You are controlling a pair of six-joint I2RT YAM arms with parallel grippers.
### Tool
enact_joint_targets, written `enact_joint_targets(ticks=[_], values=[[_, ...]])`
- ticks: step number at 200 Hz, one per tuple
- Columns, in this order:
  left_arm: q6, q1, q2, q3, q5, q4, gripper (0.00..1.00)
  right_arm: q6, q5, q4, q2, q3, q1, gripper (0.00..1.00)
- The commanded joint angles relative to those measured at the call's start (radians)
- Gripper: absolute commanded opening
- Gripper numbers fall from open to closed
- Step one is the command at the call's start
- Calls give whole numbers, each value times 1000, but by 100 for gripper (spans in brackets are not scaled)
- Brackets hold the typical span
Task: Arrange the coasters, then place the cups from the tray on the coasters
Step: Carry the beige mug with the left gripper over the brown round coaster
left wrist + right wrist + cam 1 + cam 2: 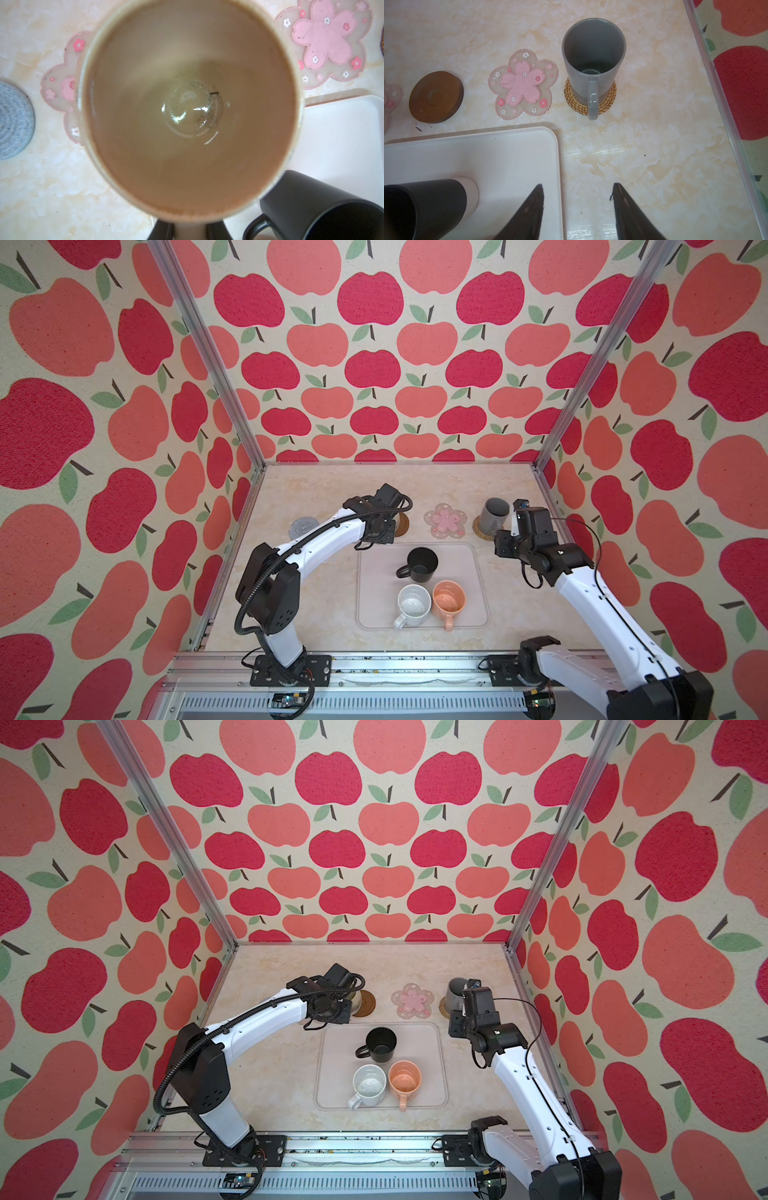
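My left gripper is shut on the handle of the cream cup, which is held over the brown coaster; whether it touches, I cannot tell. In a top view the cup peeks out beside the brown coaster. The grey cup stands on the rattan coaster. My right gripper is open and empty over the tray's right edge. On the tray stand the black, white and peach cups.
A grey crocheted coaster lies at the far left of the row, and a pink flower coaster lies bare between the brown and rattan ones. Metal frame posts and apple-patterned walls close in the table on three sides.
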Motion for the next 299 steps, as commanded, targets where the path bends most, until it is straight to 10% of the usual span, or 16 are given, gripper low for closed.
enact_joint_targets(ticks=[1,299], values=[[21,7,-5,73,-33,37,0,-22,-3,-2,2,-8,-12,56],[-109,23,387,529,-3,-177,0,-127,-54,33,128,52,-84,56]])
